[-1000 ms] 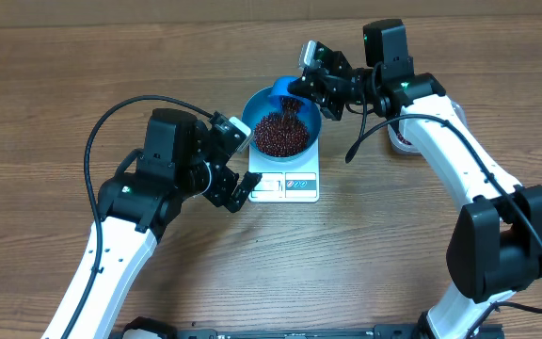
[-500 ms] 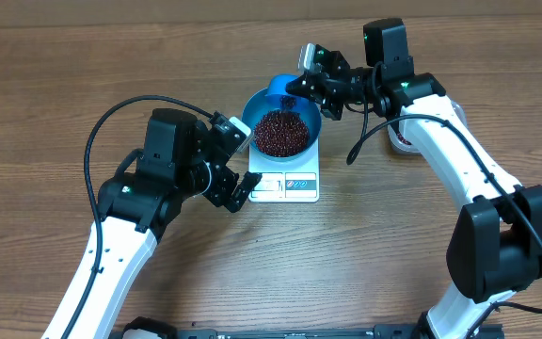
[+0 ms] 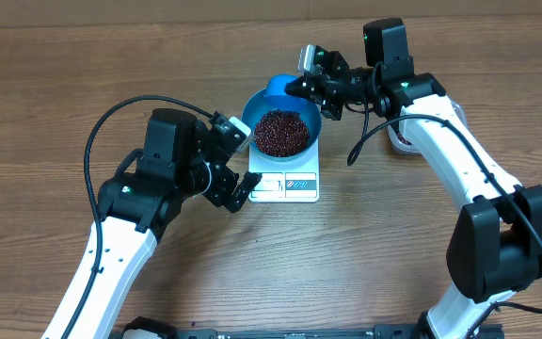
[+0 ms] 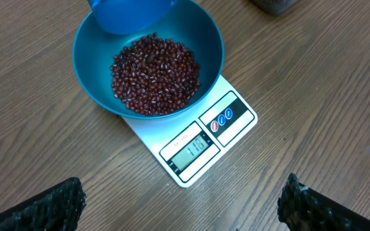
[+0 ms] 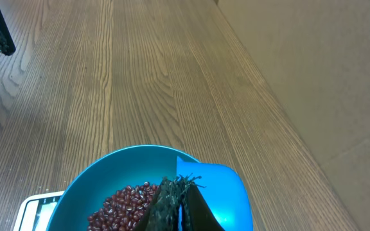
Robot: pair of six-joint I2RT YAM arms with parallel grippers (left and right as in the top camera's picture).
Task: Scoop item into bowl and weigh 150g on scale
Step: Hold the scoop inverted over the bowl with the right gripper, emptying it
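Note:
The teal bowl point(image 3: 255, 104) stands on the white scale point(image 3: 286, 186) with a heap of red-brown beans point(image 3: 280, 133) inside. In the left wrist view the beans point(image 4: 155, 75) fill the bottom of the bowl point(image 4: 88, 70), and digits show on the display of the scale point(image 4: 191, 149). My right gripper point(image 3: 296, 87) is shut on a bright blue scoop point(image 3: 280, 88) held over the bowl's far rim. In the right wrist view its dark fingers point(image 5: 172, 205) pinch the scoop point(image 5: 220, 192). My left gripper point(image 3: 243, 162) stands open beside the scale, nothing between its fingertips point(image 4: 56, 205).
A clear tub point(image 3: 401, 141) sits at the right, mostly hidden behind my right arm. Its dark contents show at the top edge of the left wrist view point(image 4: 273, 5). Bare wooden table point(image 3: 365, 254) surrounds the scale, and a beige wall point(image 5: 326, 77) rises behind.
A second ago beans were falling from the tipped scoop into the bowl. The fall has stopped, and the scoop has drawn back slightly toward the far rim. The left arm has not moved.

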